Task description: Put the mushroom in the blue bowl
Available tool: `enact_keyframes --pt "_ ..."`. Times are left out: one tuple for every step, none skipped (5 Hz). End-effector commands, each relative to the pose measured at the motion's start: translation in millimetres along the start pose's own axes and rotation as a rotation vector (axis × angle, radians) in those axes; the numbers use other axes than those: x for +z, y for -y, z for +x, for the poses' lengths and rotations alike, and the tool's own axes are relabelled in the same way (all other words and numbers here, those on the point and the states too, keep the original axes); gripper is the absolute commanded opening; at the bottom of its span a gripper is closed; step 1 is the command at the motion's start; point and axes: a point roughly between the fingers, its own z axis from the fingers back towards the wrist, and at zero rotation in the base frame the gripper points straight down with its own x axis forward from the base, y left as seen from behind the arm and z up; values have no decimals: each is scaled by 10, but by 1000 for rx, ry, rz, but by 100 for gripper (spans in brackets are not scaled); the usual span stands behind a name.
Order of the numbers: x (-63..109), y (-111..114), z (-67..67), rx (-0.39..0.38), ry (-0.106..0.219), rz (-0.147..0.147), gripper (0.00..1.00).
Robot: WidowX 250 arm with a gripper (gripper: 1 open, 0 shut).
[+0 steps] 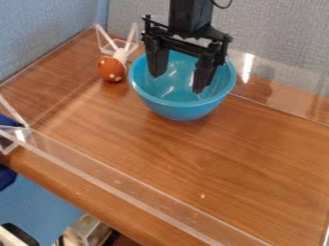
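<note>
The blue bowl (180, 110) stands upright on the wooden surface (213, 178) in the upper centre of the frame. The mushroom (112, 69), identified by its rounded orange-brown cap, lies in the upper left of the frame, outside the bowl and just beside its left wall as pictured. The gripper (182, 70) is positioned over the bowl opening with its two fingers pointing down and spread apart; nothing is visible between them. Whether the fingertips touch the inner wall cannot be determined from this view. Progress: the placement is not complete. The receptacle is upright and open to receive the part, but the part is neither gripped nor inside. Remaining operations, as judged from this layout: align the gripper with the mushroom, close on it, lift it over the rim and release it in the bowl. Markings: no brand, label or writing is legible.
</note>
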Motion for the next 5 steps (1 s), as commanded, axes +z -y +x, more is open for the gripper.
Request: enact_keyframes --pt "-104 -104 -16 -31 -5 5 100" --pt "-15 -286 92 71 9 4 100" --pt "162 -468 191 168 40 8 100" --pt "77 -566 274 209 41 12 100" --pt "10 -679 337 258 45 12 100"
